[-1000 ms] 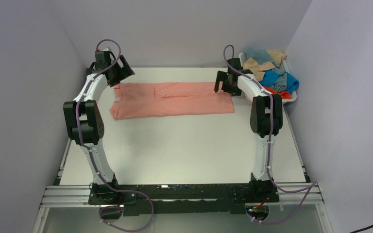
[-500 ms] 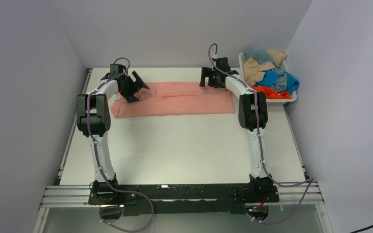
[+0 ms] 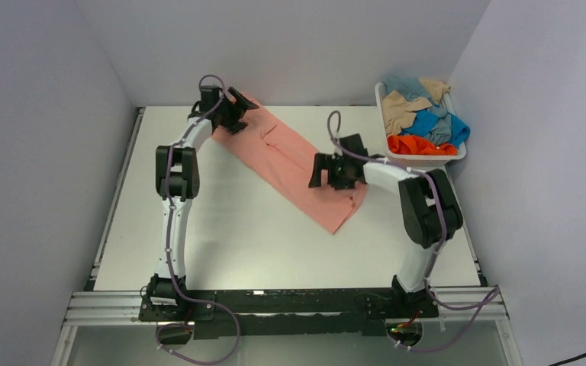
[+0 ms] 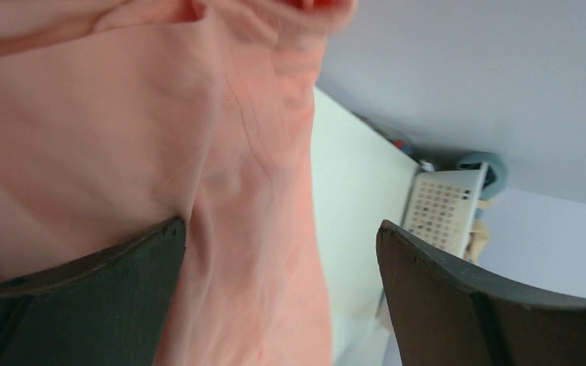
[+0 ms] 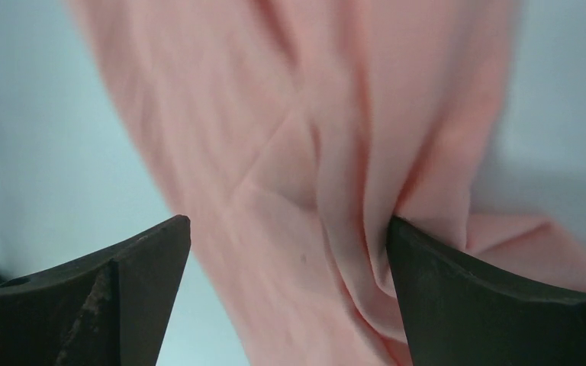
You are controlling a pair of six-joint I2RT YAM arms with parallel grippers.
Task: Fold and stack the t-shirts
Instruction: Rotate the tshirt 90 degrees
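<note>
Starting on the left, the left gripper [image 3: 233, 113] is reached way out to the far side of the table [image 3: 259, 244], sitting right at the top end of the pink shirt [image 3: 290, 156]. In its wrist view the fingers stand well apart with pink cloth filling the gap between them, so it looks open around the fabric rather than pinching it. The shirt itself looks already folded lengthwise into a long strip, and it lies on a slant from the far left down toward the middle right of the table. The right gripper [image 3: 326, 171] is down on the strip near its lower end, and it's the same story there: jaws spread, wrinkled cloth bunched between the fingers, no clamp that I can see. My guess is that one arm sits at each end so they can control both ends of the strip at once and line it up for the crosswise fold, which isn't done yet. Over on the far right, the other shirts [image 3: 427, 122] are heaped in the white basket [image 3: 427, 160], well apart from the pink one, so nothing is stacked so far
</note>
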